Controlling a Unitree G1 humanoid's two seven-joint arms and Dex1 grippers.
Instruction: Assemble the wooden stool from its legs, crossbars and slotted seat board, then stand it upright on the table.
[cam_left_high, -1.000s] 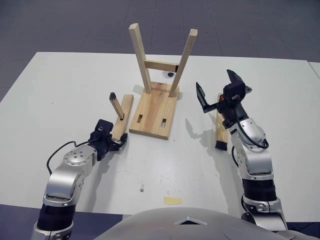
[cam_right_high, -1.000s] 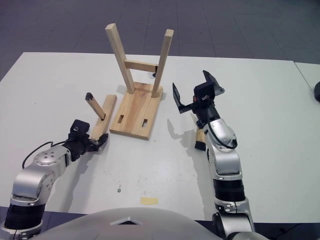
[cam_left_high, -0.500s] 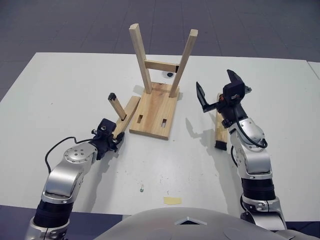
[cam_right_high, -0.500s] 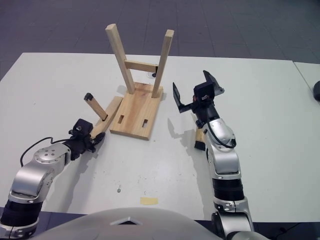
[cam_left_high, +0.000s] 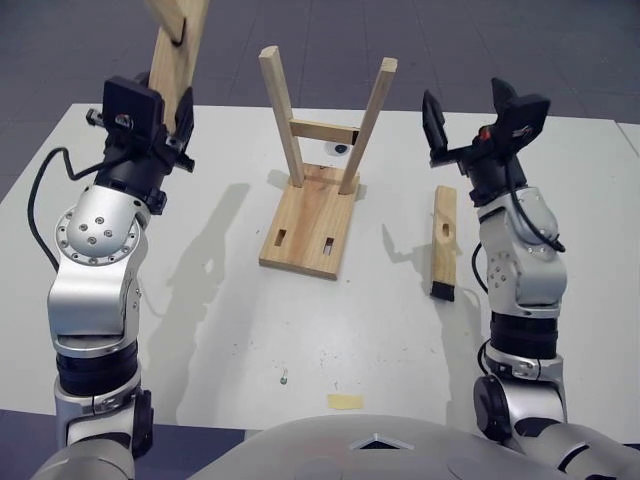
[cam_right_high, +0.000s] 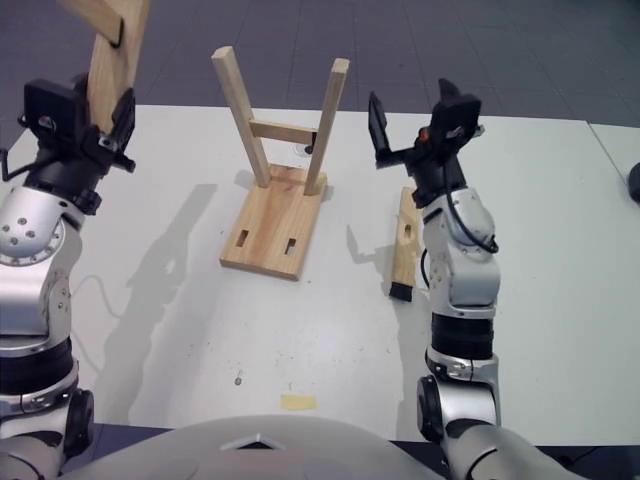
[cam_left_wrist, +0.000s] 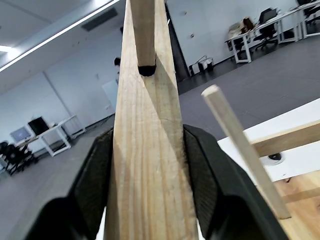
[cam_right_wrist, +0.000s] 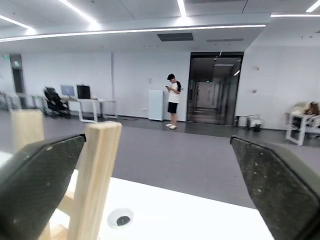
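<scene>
Stool assembly, about half complete by my judgement. On the tabletop (cam_left_high: 200, 310) the seat board (cam_left_high: 310, 225) lies with its two near slots (cam_left_high: 282, 237) unfilled. A loose leg (cam_left_high: 442, 240) lies to its right, below and apart from my right end effector (cam_left_high: 464, 95), which is spread wide and holds nothing. My left end effector (cam_left_high: 168, 100), raised well left of the board, clamps a second leg (cam_left_high: 178, 40) carrying a short crossbar (cam_left_wrist: 144, 30). Farthest, two standing legs (cam_left_high: 283, 115) joined by a crossbar (cam_left_high: 322, 131) occupy the far slots. Remaining: both loose legs, then righting.
</scene>
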